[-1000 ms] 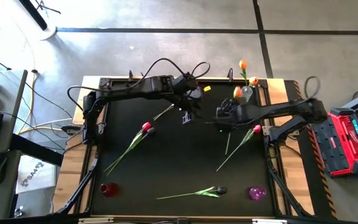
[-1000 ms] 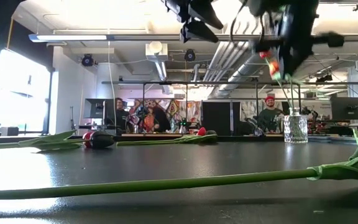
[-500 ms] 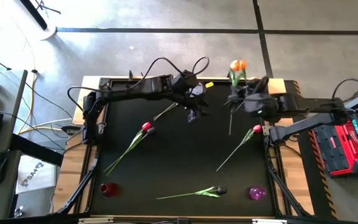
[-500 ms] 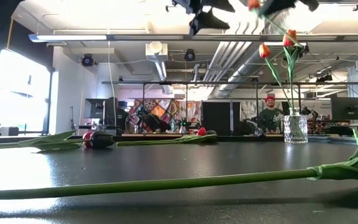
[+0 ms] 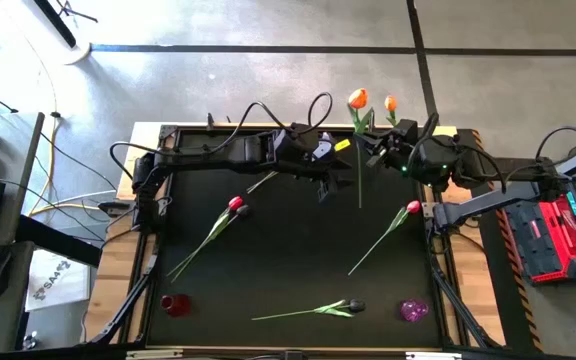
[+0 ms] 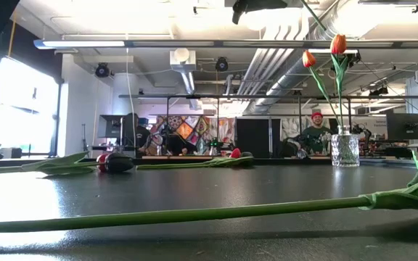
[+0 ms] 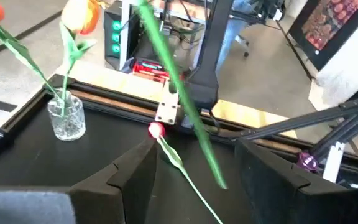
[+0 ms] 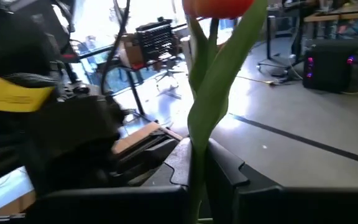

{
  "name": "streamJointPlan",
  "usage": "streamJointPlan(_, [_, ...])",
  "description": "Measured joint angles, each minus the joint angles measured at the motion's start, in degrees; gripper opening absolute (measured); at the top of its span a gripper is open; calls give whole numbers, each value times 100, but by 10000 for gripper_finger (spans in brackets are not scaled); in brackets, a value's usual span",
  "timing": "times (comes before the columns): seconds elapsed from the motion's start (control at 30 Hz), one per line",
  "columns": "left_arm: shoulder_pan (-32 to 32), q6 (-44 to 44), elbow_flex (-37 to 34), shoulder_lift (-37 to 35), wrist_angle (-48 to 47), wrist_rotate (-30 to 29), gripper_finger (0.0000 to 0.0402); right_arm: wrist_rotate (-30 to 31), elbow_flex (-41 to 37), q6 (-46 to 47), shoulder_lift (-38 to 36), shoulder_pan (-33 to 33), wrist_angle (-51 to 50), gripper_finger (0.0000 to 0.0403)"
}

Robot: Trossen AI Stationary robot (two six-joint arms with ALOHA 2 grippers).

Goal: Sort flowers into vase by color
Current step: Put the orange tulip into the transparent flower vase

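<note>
Overhead and table-level views of a black table with wooden edging. A clear, faceted glass vase stands at the far right corner and holds two orange tulips. Loose on the top: a red tulip left of centre, a second red tulip at the right, and a dark-headed tulip near the front edge, between a small red vase and a purple vase. The right gripper, raised near the glass vase, is clamped on the stem of a third orange tulip, whose thin stem hangs down over the table. The left gripper, just beside that stem, appears spread and empty. People sit in the room beyond.
</note>
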Motion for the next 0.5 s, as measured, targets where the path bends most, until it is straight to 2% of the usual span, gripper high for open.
streamJointPlan(0.17, [11,455,0,0,268,357,204,-221,0,-183,29,0,298,13])
streamJointPlan(0.33, [-35,646,0,0,644,401,200,-553,0,-525,72,-1,707,13])
streamJointPlan(0.43, [-33,605,1,0,650,454,176,-674,0,-543,69,0,816,13])
streamJointPlan(0.5, [-19,596,1,0,486,535,141,-685,0,-514,68,0,812,13])
